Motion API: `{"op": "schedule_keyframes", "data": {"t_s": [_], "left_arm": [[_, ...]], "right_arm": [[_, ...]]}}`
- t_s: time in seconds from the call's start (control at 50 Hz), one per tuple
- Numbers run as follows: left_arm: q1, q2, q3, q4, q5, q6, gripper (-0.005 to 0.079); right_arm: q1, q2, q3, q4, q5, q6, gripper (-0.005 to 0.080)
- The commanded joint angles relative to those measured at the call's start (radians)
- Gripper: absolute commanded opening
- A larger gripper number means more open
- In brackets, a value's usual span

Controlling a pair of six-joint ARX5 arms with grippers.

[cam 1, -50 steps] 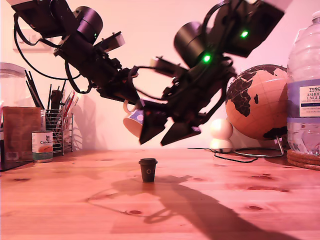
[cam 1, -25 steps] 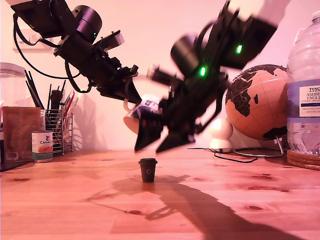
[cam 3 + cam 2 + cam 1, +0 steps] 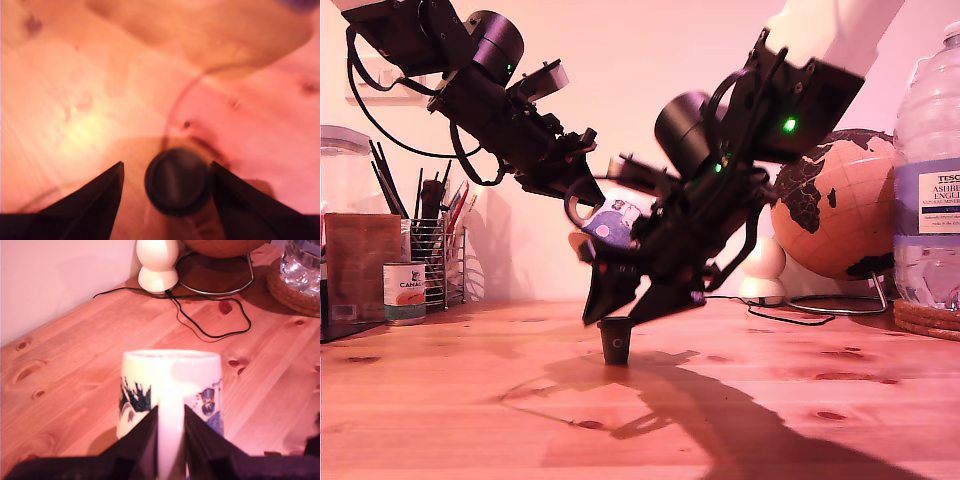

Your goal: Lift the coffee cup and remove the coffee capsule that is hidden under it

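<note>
The coffee cup (image 3: 612, 219), cream with a cartoon print, hangs tilted in the air above the table. My first gripper (image 3: 582, 196) is shut on its loop handle; in the first wrist view the coffee cup (image 3: 170, 382) fills the middle, its handle pinched in my first gripper (image 3: 171, 412). The coffee capsule (image 3: 615, 340), a small dark pod, stands upright on the wooden table, uncovered. My second gripper (image 3: 628, 305) is open, its fingertips just above and on either side of the pod's top. In the second wrist view the coffee capsule (image 3: 177, 181) sits within my second gripper (image 3: 167, 164), untouched.
At the exterior view's left stand a tin can (image 3: 404, 292), a wire pen holder (image 3: 437, 255) and a brown box (image 3: 360, 265). At its right are a white two-ball object (image 3: 762, 268), a globe (image 3: 830, 205), a water bottle (image 3: 927, 190) and a black cable (image 3: 210, 325).
My second gripper has dropped down and towards the exterior view's left, from well above the capsule to straddling its top. The cup stays held aloft, shifted slightly.
</note>
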State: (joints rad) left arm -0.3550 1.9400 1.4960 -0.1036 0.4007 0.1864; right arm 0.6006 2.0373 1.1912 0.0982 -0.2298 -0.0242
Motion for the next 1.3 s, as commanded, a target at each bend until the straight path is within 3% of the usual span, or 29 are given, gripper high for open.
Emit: {"op": "schedule_keyframes", "data": {"t_s": [0.0, 0.1, 0.26, 0.7, 1.28], "left_arm": [[0.0, 0.01, 0.004, 0.031, 0.011, -0.005, -0.0021], [0.0, 0.01, 0.004, 0.031, 0.011, -0.005, -0.0021], [0.0, 0.01, 0.004, 0.031, 0.011, -0.005, -0.0021], [0.003, 0.01, 0.004, 0.031, 0.022, -0.005, -0.0021], [0.013, 0.01, 0.004, 0.031, 0.026, -0.005, -0.0021]], "right_arm": [[0.015, 0.034, 0.006, 0.016, -0.005, 0.006, 0.0499], [0.019, 0.034, 0.008, 0.026, -0.003, 0.021, 0.0465], [0.019, 0.034, 0.008, 0.029, -0.003, 0.022, 0.0247], [0.018, 0.032, 0.014, 0.034, 0.014, 0.028, 0.0013], [-0.042, -0.061, 0.014, -0.068, 0.087, 0.016, 0.0002]]}}
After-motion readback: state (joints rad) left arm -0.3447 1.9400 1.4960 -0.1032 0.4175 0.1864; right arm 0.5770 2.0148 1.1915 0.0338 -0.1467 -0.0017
